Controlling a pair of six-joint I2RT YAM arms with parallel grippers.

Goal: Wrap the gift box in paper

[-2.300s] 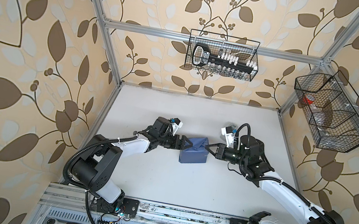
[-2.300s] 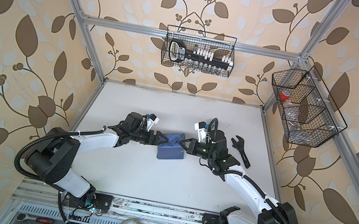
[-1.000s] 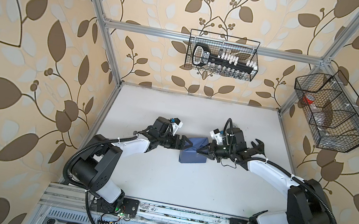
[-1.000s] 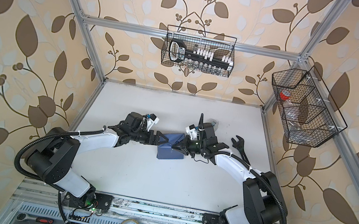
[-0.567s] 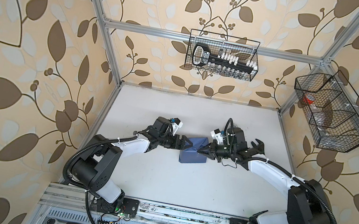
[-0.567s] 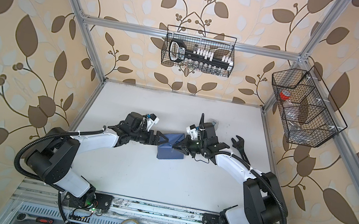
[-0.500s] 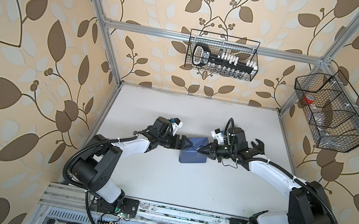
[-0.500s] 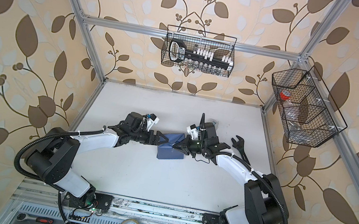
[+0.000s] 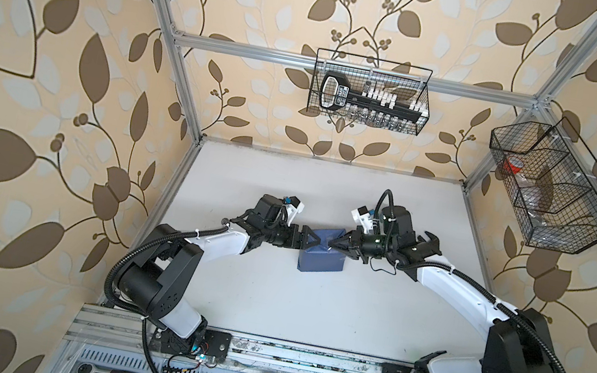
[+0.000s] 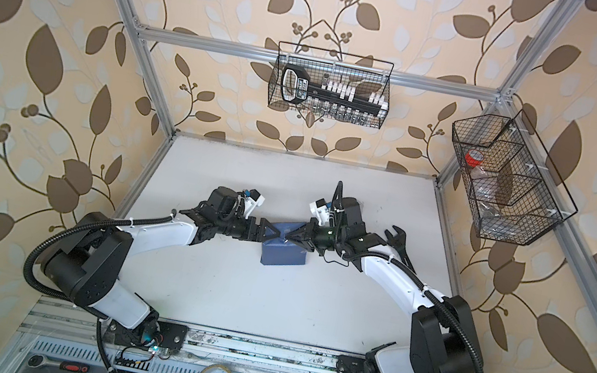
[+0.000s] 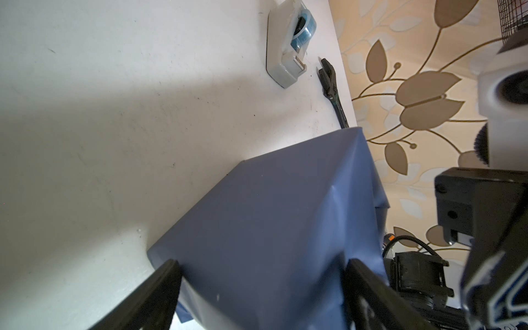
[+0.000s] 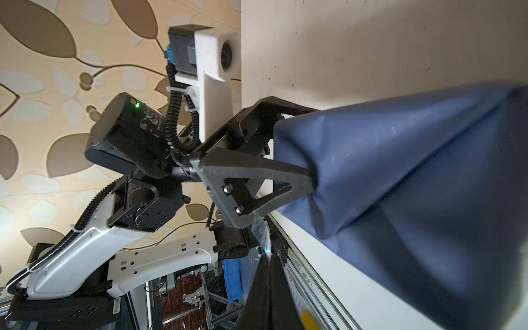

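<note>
The paper (image 9: 319, 257) is folded slate side out around the box, which it hides, and the parcel sits at the centre of the frame in both top views, on the white table (image 9: 268, 298). I judge it a light load. The stiff card inside should bear a squeeze across its edges, but the thin sheet creases, springs open at loose flaps and would tear under a pointed push, and the parcel should slide easily on that smooth top. I'd hold across the firm sides through the paper, never by a free flap. My left gripper (image 9: 314, 241) does that, jaws spread wide and clamped on the papered end, one finger (image 12: 285, 171) denting the fold. My right gripper (image 9: 332, 244) is pinched tight above the parcel on what looks like a clear tape strip (image 12: 260, 231). A wrench (image 10: 397, 242) lies right of centre, the dispenser (image 11: 285, 48) just beside it
</note>
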